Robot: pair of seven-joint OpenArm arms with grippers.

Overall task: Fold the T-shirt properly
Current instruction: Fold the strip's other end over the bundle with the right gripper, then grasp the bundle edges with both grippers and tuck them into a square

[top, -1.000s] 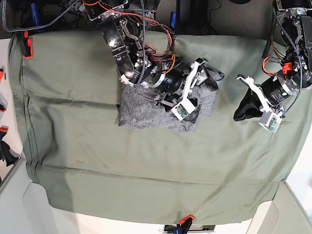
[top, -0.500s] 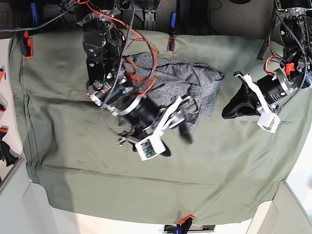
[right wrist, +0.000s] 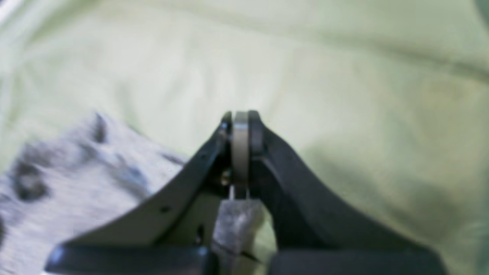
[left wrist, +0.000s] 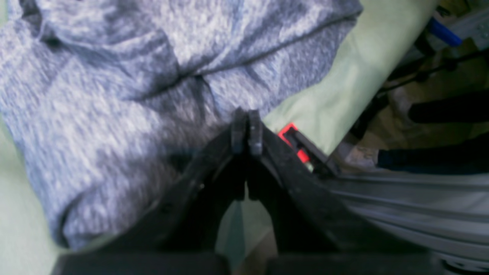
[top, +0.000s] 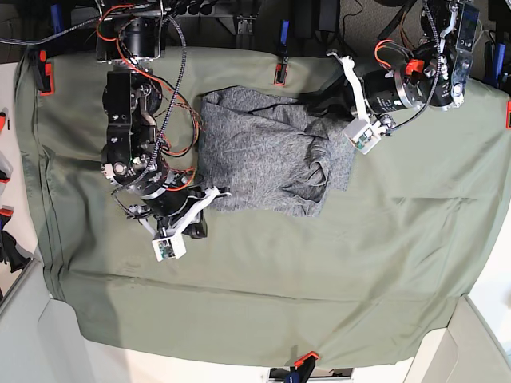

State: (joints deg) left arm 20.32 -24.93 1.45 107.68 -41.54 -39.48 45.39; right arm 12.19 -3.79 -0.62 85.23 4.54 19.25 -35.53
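The heather-grey T-shirt [top: 267, 155] lies folded and rumpled on the olive table cloth, with a bunched lump at its right side. My left gripper [top: 318, 104] is shut at the shirt's far right corner. In the left wrist view its tips [left wrist: 246, 131] meet over the T-shirt's [left wrist: 114, 95] edge with nothing seen between them. My right gripper [top: 200, 228] is just off the shirt's near left corner. The right wrist view shows it [right wrist: 240, 130] shut over bare cloth, and the T-shirt [right wrist: 76, 191] lies to its lower left.
The olive table cloth [top: 319, 279] covers the whole table, held by red-and-black clamps at the far edge [top: 279, 73], the left corner [top: 45, 78] and the near edge [top: 303, 361]. One clamp [left wrist: 294, 141] sits close beside the left gripper's tips.
The right arm swung off the shirt toward the near left and its jaws closed. The left arm moved from the right edge up to the shirt's far right corner. The shirt lies much as before.
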